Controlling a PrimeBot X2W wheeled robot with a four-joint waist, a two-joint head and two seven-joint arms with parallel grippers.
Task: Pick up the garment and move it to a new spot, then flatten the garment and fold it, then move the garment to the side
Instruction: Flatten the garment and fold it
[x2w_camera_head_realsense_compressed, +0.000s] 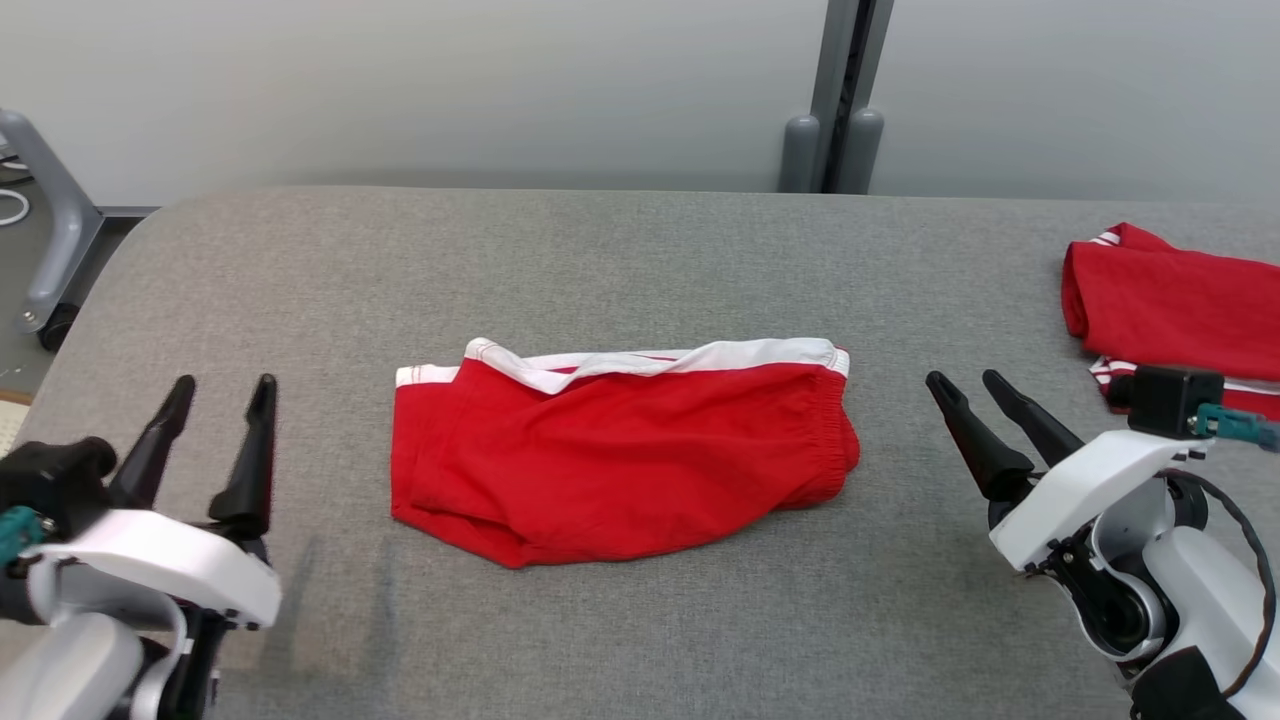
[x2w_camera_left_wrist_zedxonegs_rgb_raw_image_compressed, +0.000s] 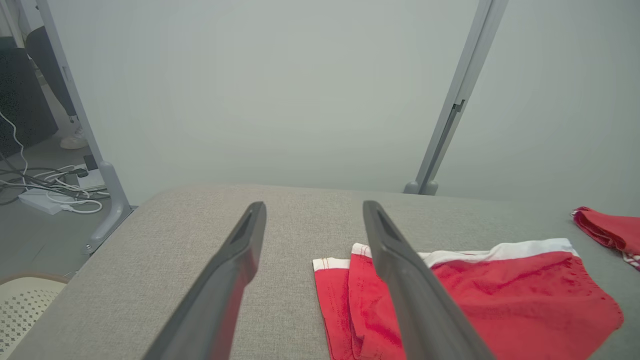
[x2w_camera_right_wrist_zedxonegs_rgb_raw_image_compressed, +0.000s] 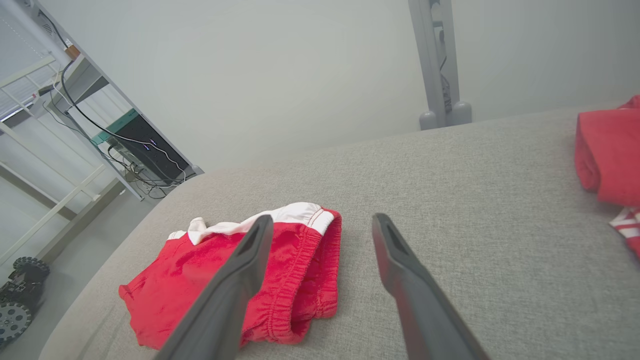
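The left pincer (x2w_camera_head_realsense_compressed: 225, 380) and the right pincer (x2w_camera_head_realsense_compressed: 963, 377) hover with fingers apart, gripping nothing. Between them, clear of both, the garment (x2w_camera_head_realsense_compressed: 620, 450) (red shorts with a white side stripe) lies rumpled on the grey woven table (x2w_camera_head_realsense_compressed: 640, 250). Just beyond the right pincer rests another folded red cloth (x2w_camera_head_realsense_compressed: 1180, 300).
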